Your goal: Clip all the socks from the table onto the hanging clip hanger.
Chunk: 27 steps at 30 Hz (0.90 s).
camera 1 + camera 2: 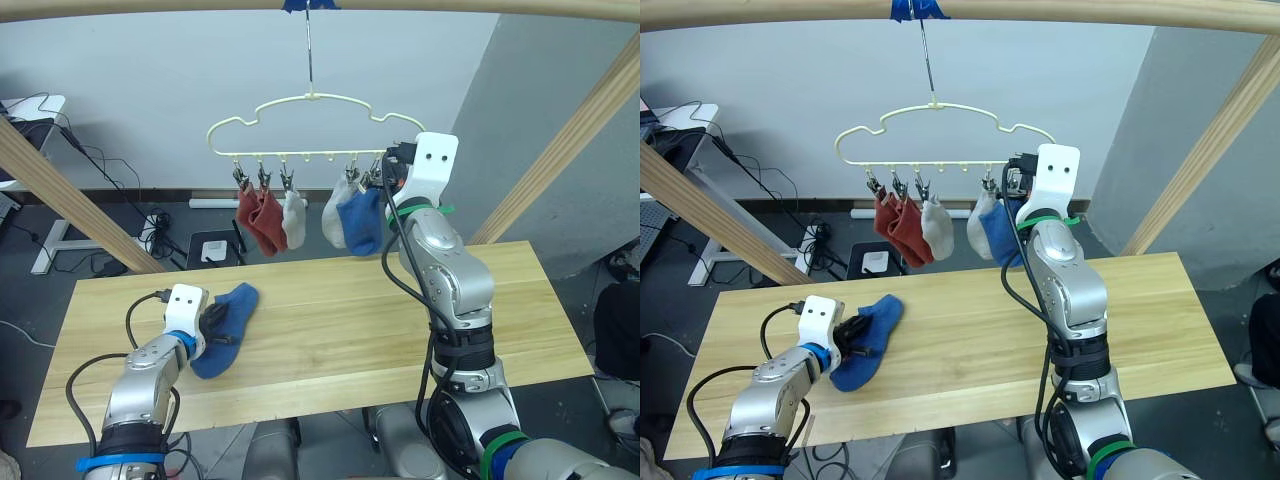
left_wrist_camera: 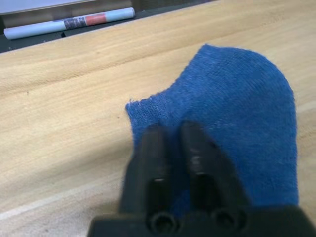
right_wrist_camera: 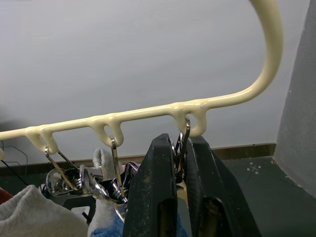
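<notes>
While R hand pinches clip, blue sock under L hand.

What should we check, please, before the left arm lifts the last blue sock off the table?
1. Left gripper over the blue sock on the table: ok, its fingers rest on the fabric near the cuff.
2. Fabric pinched between the left fingers: cannot tell; they are together on top of the sock.
3. Free clip on the clip hanger: cannot tell; several middle loops carry no sock, but whether they hold clips is unclear.
4. Right gripper on the end clip: ok, its fingers are closed around the clip.
5. Hung socks staying put: ok, two red, two grey and one blue sock hang from the clips.
</notes>
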Each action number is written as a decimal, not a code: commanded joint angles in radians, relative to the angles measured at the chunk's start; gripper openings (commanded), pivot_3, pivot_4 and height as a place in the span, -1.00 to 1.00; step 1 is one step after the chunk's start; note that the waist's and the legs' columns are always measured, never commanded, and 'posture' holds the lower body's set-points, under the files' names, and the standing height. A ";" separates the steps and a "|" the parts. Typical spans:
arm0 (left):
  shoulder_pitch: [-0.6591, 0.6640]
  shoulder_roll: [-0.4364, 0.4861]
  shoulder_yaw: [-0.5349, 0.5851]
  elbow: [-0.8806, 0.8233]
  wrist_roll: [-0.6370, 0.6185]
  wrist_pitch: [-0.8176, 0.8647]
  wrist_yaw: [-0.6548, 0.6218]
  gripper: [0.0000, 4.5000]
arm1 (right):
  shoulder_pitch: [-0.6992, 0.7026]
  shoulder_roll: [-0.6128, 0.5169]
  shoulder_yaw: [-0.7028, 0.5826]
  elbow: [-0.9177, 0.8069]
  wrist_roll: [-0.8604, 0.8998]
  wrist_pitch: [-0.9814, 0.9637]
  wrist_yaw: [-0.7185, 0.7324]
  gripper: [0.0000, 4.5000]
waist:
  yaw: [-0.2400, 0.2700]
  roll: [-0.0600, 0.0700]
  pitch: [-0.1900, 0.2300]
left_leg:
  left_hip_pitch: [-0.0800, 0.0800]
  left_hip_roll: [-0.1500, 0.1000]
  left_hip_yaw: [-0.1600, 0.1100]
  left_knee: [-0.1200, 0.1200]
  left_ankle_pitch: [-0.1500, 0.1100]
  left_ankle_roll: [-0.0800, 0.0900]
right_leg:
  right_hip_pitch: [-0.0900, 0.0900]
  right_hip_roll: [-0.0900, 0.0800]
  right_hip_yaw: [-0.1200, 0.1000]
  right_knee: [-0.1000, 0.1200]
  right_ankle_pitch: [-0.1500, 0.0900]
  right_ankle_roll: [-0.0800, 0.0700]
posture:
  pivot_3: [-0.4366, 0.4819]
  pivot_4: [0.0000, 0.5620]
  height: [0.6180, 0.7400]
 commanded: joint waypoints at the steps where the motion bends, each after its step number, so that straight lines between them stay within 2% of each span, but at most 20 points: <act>1: 0.021 -0.009 -0.019 -0.019 0.001 -0.024 -0.023 -0.98 | -0.006 0.050 0.010 -0.057 0.017 -0.006 -0.001 -1.00 | 0.000 0.000 0.000 | 0.000 0.000 0.000 0.000 0.000 0.000 | 0.000 0.000 0.000 0.000 0.000 0.000 | -0.52 0.01 1.00; 7: 0.055 -0.029 -0.044 -0.170 -0.029 -0.077 -0.079 -0.98 | -0.004 0.047 0.013 -0.058 0.022 -0.009 -0.005 -1.00 | 0.000 0.000 0.000 | 0.000 0.001 0.000 -0.001 0.000 0.000 | 0.000 0.000 0.000 -0.001 0.000 0.000 | -0.52 -0.01 1.00; 12: 0.087 -0.084 -0.154 -0.384 -0.029 -0.129 -0.115 -0.98 | -0.010 0.044 0.010 -0.056 0.022 -0.015 -0.008 -1.00 | 0.000 0.000 0.000 | 0.000 0.002 0.000 -0.001 0.000 0.000 | 0.000 -0.001 0.001 -0.002 0.000 0.000 | -0.53 -0.04 1.00; 16: 0.063 -0.153 -0.230 -0.472 -0.013 -0.169 -0.094 -0.98 | -0.015 0.042 0.009 -0.058 0.021 -0.015 -0.009 -1.00 | -0.002 0.000 0.000 | 0.000 0.000 0.001 -0.001 0.000 0.000 | 0.000 -0.001 0.001 -0.002 0.000 0.000 | -0.56 -0.07 1.00; 22: 0.007 -0.214 -0.290 -0.450 0.081 -0.311 -0.025 -0.98 | -0.019 0.038 0.007 -0.070 0.020 -0.009 -0.012 -1.00 | -0.007 0.000 0.000 | 0.000 0.000 0.002 -0.001 0.000 0.000 | 0.000 0.001 0.001 -0.002 0.000 0.000 | -0.61 -0.10 1.00; 27: -0.049 -0.276 -0.309 -0.367 0.079 -0.317 0.003 -0.98 | -0.021 0.041 0.006 -0.074 0.022 -0.004 -0.014 -1.00 | -0.009 0.000 0.000 | 0.000 -0.001 0.003 -0.001 0.000 0.000 | 0.000 0.001 0.002 -0.002 0.000 0.000 | -0.61 -0.10 1.00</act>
